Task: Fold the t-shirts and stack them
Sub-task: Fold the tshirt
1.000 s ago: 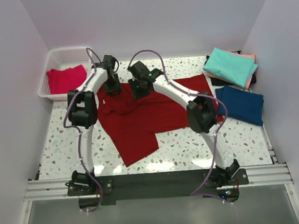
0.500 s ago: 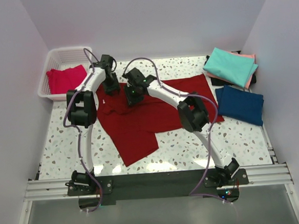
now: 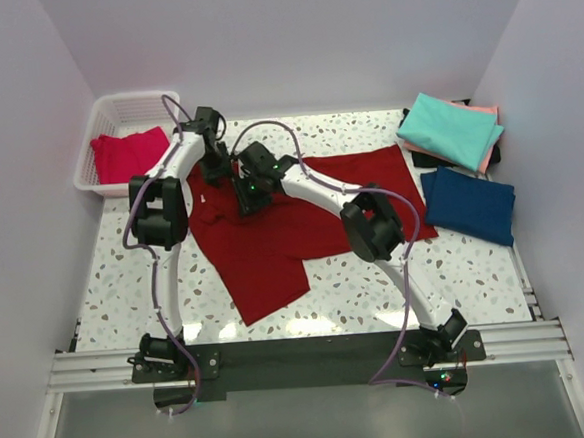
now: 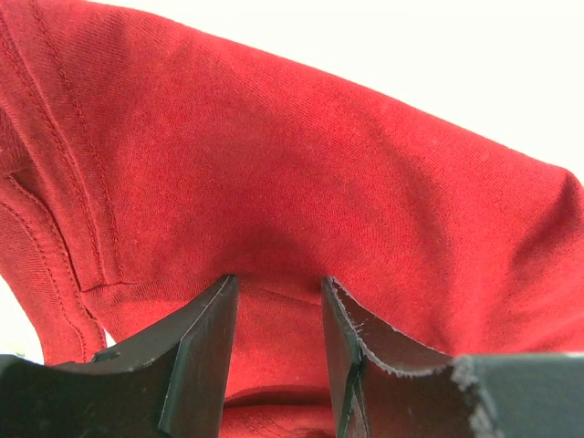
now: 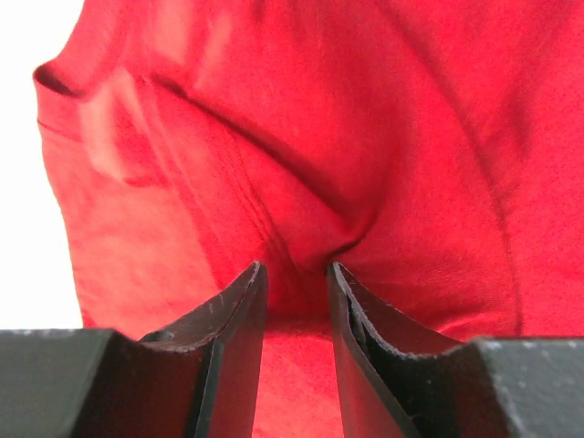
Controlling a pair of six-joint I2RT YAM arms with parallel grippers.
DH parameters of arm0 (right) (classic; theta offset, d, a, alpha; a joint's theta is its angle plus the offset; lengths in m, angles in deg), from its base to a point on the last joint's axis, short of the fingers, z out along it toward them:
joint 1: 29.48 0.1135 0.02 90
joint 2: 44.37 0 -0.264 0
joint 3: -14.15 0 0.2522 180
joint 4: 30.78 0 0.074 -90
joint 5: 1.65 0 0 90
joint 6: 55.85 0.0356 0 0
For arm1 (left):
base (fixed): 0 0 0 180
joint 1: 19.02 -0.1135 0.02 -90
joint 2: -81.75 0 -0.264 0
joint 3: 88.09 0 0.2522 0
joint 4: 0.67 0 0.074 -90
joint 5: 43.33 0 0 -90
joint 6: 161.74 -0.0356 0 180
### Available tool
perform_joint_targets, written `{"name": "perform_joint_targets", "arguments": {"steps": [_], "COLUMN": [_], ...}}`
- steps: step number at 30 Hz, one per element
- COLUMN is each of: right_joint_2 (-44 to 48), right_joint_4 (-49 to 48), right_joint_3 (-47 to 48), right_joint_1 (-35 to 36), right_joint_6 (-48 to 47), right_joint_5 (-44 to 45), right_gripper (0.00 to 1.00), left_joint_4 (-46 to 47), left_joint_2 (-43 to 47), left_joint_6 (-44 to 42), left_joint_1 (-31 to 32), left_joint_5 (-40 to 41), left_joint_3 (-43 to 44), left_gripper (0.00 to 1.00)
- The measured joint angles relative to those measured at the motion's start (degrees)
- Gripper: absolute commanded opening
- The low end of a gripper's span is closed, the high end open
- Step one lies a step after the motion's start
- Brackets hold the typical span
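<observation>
Speckled table (image 3: 377, 283): left hand (image 4: 278, 287), right hand (image 5: 297, 269) each part open over one dark red t-shirt (image 3: 274, 245).

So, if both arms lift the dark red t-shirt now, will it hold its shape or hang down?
Probably floppy: the dark red t-shirt puckers into folds below the right gripper's parted fingers. It likely hangs and sags between the left gripper and the right one. Seems light, thin knit cloth, so it may swing.

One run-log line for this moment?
left jaws: part open over dark red t-shirt | right jaws: part open over same shirt | fold: pending
</observation>
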Motion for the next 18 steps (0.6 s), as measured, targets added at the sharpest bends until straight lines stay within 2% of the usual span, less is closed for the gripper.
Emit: {"name": "perform_joint_targets", "arguments": {"steps": [9, 18], "right_joint_2": [2.8, 7.4], "right_joint_4": [2.3, 7.3], "right_joint_3": [-5.2, -11.1], "right_joint_1": [0.5, 0.7], "right_joint_6": [-0.8, -2.5], "right_joint_5": [1.0, 6.8], "right_gripper": [0.35, 0.34], "left_joint_4": [-0.3, -0.4], "left_joint_2": [-1.1, -1.6], "left_joint_6": [0.0, -1.2], "left_joint_1": [-1.0, -1.2], "left_joint_5": [-2.4, -3.3], "left_joint_3": [1.8, 2.5], "left_gripper": [0.47, 0.47]}}
